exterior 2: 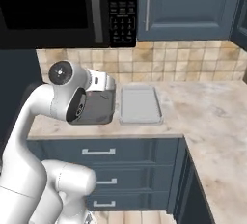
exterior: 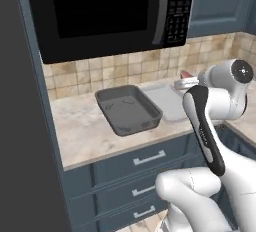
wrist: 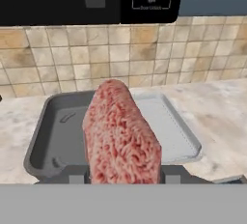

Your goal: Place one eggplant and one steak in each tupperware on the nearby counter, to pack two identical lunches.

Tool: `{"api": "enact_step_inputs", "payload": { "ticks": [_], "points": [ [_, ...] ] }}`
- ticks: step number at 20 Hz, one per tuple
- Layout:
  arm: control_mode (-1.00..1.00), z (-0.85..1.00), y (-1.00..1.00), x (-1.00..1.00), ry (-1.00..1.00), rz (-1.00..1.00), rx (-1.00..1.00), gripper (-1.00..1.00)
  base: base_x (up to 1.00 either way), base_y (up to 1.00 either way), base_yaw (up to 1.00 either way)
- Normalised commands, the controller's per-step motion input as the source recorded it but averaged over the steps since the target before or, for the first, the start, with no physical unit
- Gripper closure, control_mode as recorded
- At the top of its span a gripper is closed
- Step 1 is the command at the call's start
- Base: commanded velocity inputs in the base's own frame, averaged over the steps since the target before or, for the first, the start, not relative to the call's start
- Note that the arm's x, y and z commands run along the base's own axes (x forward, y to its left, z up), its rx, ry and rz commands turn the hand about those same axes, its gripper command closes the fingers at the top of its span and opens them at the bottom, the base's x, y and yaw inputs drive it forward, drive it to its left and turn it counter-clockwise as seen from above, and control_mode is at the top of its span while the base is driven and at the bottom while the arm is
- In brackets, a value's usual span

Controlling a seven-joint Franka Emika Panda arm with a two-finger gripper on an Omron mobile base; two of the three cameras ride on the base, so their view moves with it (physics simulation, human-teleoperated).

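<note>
A pink-red marbled steak [wrist: 120,136] stands upright between the jaws of my gripper [exterior: 184,82], which is shut on it; the meat hides the fingertips. It hangs over the counter [exterior: 85,131], near the front of the two tupperware. The dark grey deep tub [exterior: 127,108] is empty and sits to the left. The pale grey shallow tray [exterior: 167,103] lies empty right beside it. In the right base view my arm covers part of the tub [exterior 2: 99,109], while the tray [exterior 2: 140,105] shows whole. The steak's red edge [exterior: 187,74] peeks out by the hand. The eggplant is out of view.
A black microwave [exterior: 105,11] hangs above the containers, with blue-grey wall cabinets [exterior 2: 188,6] to its right. A tiled backsplash [exterior 2: 193,66] runs behind. The counter turns a corner to the right [exterior 2: 217,136]. A tall dark panel [exterior: 22,126] bounds the left end.
</note>
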Motion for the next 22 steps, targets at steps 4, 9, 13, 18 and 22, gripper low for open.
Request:
{"api": "enact_step_inputs", "payload": {
  "ticks": [4,9,13,18,22],
  "points": [
    [1.0,0.0,0.0,0.0,0.0,0.0,0.0,1.0,1.0,0.11,0.22],
    [1.0,0.0,0.0,0.0,0.0,0.0,0.0,1.0,0.66,0.03,0.09],
    [-1.0,-0.19,0.0,-0.03,0.04,0.0,-0.02,1.0,0.06,0.0,0.0],
    [-1.0,-0.7,0.0,-0.29,0.14,0.0,-0.07,1.0,0.0,0.0,0.0],
    [-1.0,-0.74,0.18,0.0,0.06,0.0,-0.04,1.0,0.0,0.0,0.0]
  ]
}}
